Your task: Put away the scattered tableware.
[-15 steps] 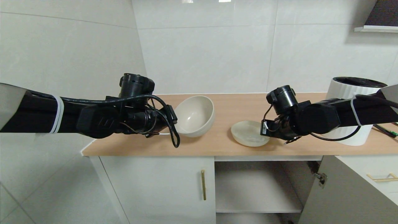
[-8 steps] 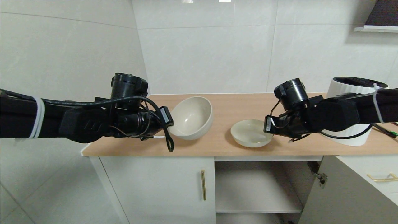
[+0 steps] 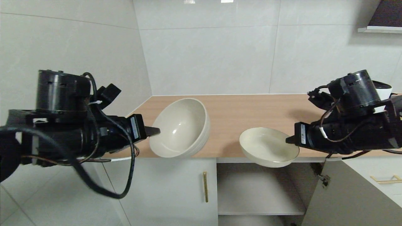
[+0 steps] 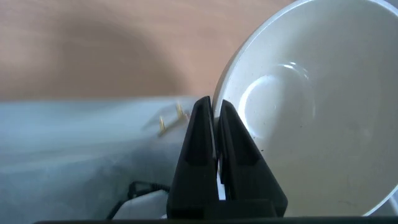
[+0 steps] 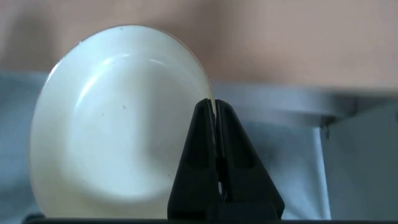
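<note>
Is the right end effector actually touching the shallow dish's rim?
Touching. The right wrist view shows the right end effector pinching the shallow dish by its rim.

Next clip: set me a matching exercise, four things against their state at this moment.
Things:
1. bowl
2. plate
3. left cupboard door
4. right cupboard door

States:
A. swung open
B. rim pinched in the right gripper
C. shut
D. rim pinched in the left gripper

Pairs: 1-D, 2-B, 3-C, 4-A.
</note>
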Controlling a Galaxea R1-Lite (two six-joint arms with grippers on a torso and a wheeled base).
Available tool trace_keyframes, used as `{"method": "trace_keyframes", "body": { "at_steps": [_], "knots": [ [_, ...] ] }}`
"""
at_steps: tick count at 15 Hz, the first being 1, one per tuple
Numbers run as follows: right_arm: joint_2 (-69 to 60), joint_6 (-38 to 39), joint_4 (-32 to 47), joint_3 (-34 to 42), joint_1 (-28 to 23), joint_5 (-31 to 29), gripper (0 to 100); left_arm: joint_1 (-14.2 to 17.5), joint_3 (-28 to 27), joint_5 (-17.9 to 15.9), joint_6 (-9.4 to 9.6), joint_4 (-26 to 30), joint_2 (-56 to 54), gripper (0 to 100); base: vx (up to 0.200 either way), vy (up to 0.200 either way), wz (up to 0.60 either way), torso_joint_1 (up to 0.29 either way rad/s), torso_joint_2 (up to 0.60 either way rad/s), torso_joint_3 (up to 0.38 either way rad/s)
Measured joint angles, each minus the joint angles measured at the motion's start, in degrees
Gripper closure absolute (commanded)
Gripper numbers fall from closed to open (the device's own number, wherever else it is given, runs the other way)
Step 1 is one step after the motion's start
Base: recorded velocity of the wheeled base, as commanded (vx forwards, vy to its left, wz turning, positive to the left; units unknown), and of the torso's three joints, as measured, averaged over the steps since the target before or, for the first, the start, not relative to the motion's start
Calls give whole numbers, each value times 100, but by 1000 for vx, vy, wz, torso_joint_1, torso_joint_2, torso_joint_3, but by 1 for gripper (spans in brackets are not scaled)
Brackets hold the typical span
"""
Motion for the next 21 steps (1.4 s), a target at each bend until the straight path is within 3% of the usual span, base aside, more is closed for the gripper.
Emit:
{"method": "trace_keyframes", "body": {
  "at_steps": [2,6,9,12,21],
  "knots": [
    [-424,-51,-6,394,22,66,100,2,480,-229,150,-13,-499,100,0,0,0,0,0,0],
    [-1040,-273,-40,1092,33,371,100,6,1079,-297,213,-43,-1051,100,0,0,0,0,0,0],
    [-1167,-279,-55,1232,38,372,100,-4,1158,-301,216,-44,-1122,100,0,0,0,0,0,0],
    [-1176,-300,-55,1254,33,374,100,-15,1169,-301,213,-49,-1086,100,-200,0,0,1,1,1],
    [-1075,-300,-93,1263,33,377,100,-20,1178,-315,213,-43,-1056,100,0,0,0,0,0,0]
  ]
}}
